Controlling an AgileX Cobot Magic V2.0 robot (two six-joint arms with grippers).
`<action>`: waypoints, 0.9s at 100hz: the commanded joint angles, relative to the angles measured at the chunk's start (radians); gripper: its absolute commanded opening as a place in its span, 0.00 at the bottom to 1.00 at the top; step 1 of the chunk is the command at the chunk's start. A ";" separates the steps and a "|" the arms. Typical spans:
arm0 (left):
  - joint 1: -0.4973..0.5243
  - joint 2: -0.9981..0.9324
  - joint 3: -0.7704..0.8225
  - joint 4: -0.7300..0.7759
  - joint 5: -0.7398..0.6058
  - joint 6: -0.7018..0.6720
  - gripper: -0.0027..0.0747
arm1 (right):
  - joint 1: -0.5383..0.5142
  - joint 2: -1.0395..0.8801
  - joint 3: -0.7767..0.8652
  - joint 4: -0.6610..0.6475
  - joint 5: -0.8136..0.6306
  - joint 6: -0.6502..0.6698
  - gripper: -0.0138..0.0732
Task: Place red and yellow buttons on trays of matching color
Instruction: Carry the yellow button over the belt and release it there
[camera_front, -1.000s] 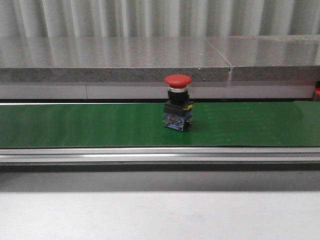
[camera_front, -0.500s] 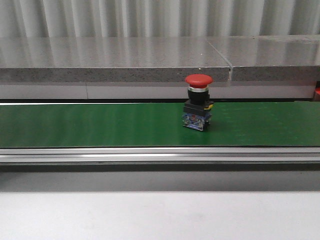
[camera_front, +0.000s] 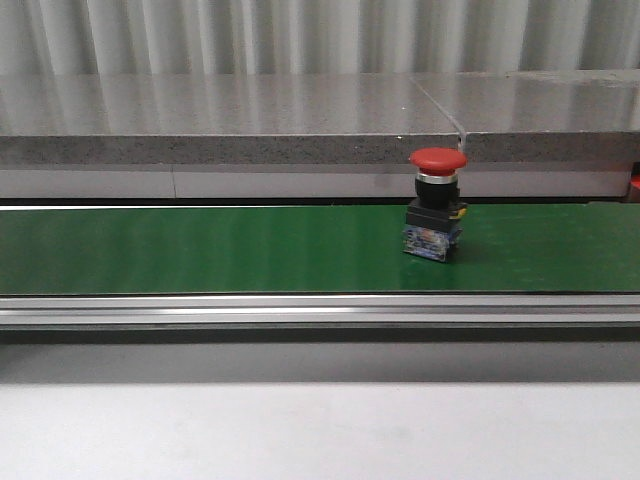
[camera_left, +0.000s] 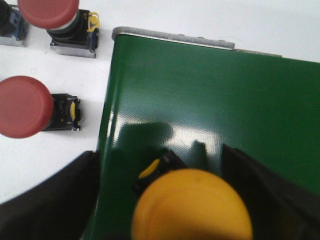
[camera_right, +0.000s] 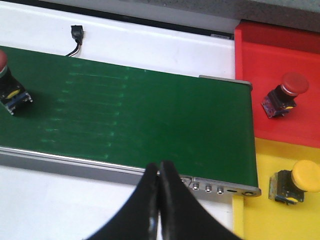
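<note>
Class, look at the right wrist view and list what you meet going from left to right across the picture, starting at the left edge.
Red button on the belt → black cable plug → closed right hand → red button on the red tray → yellow button on the yellow tray.

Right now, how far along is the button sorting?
Done: one red mushroom-head button sits on the red plastic tray, one yellow button on the yellow tray. In hand: the left gripper straddles a yellow-capped button on the green conveyor belt. Left: a red button on the belt, plus three off-belt.
</note>
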 joint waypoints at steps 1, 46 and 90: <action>-0.004 -0.045 -0.029 -0.023 -0.027 0.003 0.90 | 0.004 0.000 -0.025 0.001 -0.061 -0.009 0.08; -0.114 -0.275 -0.029 0.000 -0.035 0.008 0.86 | 0.004 0.000 -0.025 0.001 -0.061 -0.009 0.08; -0.116 -0.678 0.172 0.000 -0.091 0.008 0.84 | 0.004 0.000 -0.025 0.001 -0.079 -0.009 0.08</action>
